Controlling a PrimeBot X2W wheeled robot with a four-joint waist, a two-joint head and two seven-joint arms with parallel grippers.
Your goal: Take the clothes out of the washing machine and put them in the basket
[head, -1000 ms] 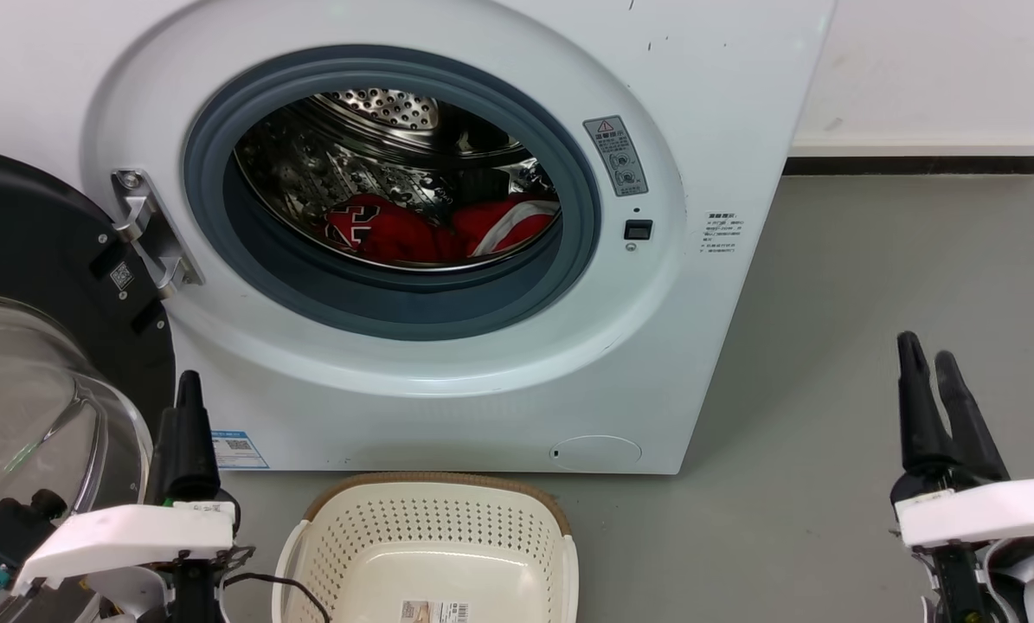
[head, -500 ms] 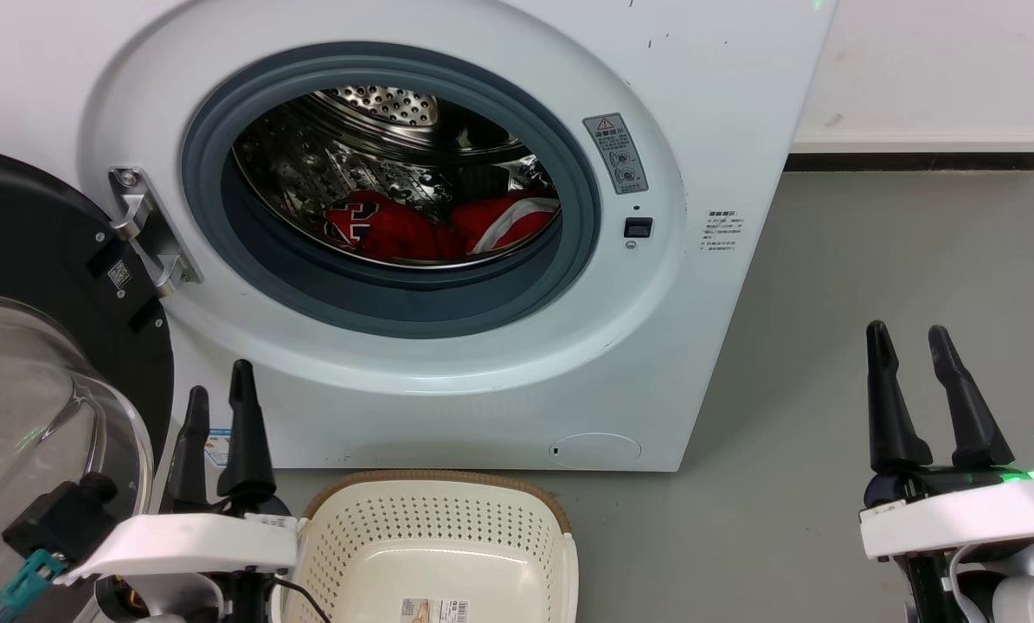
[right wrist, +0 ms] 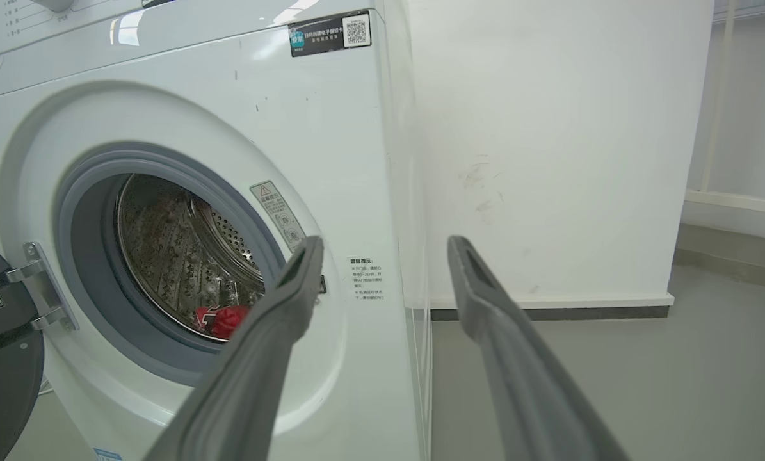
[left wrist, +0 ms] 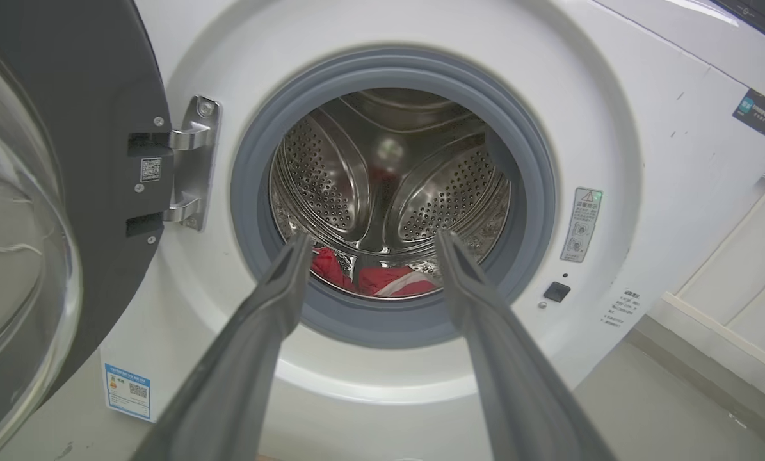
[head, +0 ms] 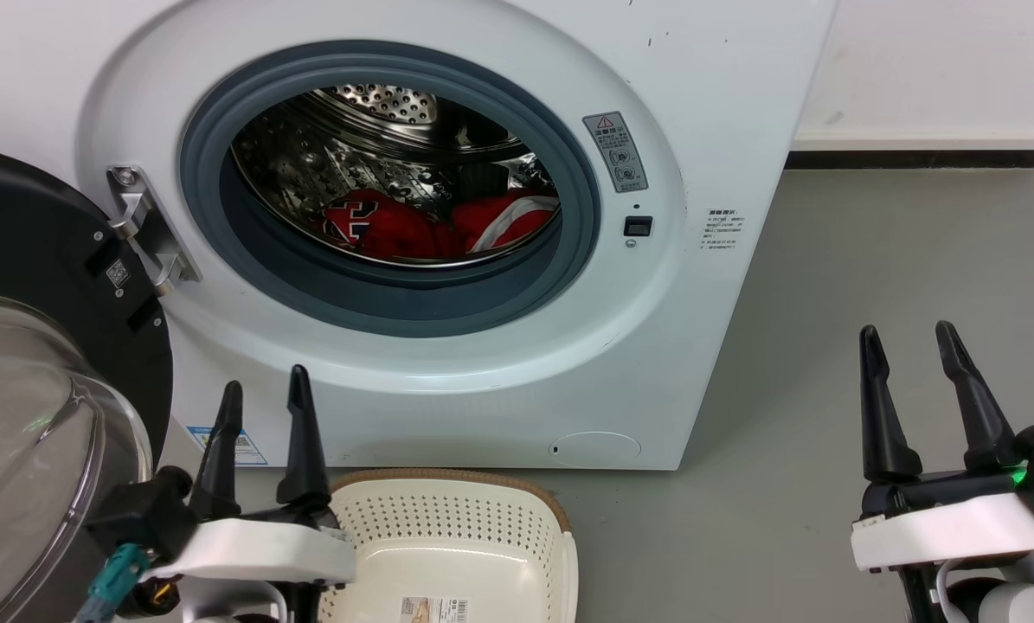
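— Where are you standing?
— Some bare laundry corner, I'd say: a white front-loading washing machine before me, a laundry basket on the smooth grey floor, and a plain white wall with dark skirting.

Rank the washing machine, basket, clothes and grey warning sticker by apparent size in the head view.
1. washing machine
2. basket, though cut off by the frame edge and nearest the camera
3. clothes, partly hidden
4. warning sticker
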